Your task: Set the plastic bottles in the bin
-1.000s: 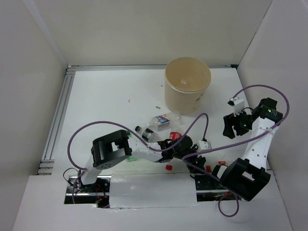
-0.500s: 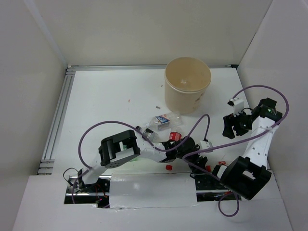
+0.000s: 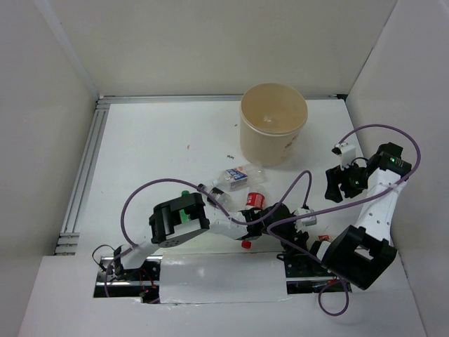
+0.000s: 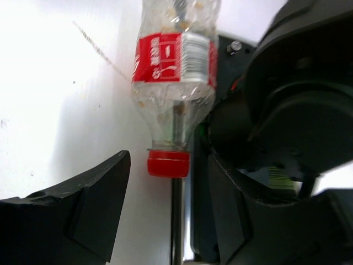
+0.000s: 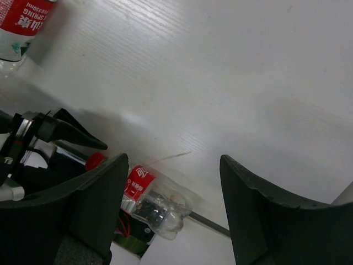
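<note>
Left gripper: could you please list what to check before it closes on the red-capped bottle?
1. Left gripper open: ok.
2. Bottle cap lined up in its gap: ok.
3. Room beside the bottle: not ok, dark hardware crowds one side.
4. Bin upright, mouth open: ok.
5. Right gripper open and empty: ok.
6. Bottle free to lift: cannot tell.

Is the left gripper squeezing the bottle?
No, the fingers of the left gripper stand apart on both sides of the bottle's red cap, with gaps showing.
</note>
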Robot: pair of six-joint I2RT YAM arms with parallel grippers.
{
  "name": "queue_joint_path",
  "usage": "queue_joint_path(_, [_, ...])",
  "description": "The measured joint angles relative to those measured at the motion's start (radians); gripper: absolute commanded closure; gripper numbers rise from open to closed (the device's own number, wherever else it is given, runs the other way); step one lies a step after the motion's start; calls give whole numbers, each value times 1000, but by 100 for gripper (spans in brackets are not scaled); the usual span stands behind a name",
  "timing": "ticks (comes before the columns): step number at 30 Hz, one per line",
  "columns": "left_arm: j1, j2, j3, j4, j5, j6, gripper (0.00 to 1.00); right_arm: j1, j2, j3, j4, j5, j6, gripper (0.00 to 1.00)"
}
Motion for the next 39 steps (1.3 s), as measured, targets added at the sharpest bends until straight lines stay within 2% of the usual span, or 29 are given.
queue_joint_path(8, [-6,32,20,-11,-85,7,31,0,8,0,0,0,0,26])
queue_joint_path(16, [-13,56,50,-12,-117,27,43,0,16,0,0,0,0,26])
queue_joint_path(20, [-19,67,63,-11,-116,31,58,0,16,0,0,0,0,26])
queue_joint_path(22, [-24,67,65,-14,-114,32,75,0,16,0,0,0,0,26])
queue_joint_path(23, [-26,67,66,-15,-112,32,77,0,16,0,0,0,0,26])
queue_joint_path(24, [-28,67,66,-16,-109,32,85,0,16,0,0,0,0,26])
queue_joint_path(27, [-31,67,66,-16,-106,33,98,0,16,0,0,0,0,26])
queue_joint_path(28, [-31,67,66,-16,-106,33,100,0,16,0,0,0,0,26])
queue_joint_path(39, [-32,-39,-80,-17,-179,34,100,-5,16,2,4,-23,22,26])
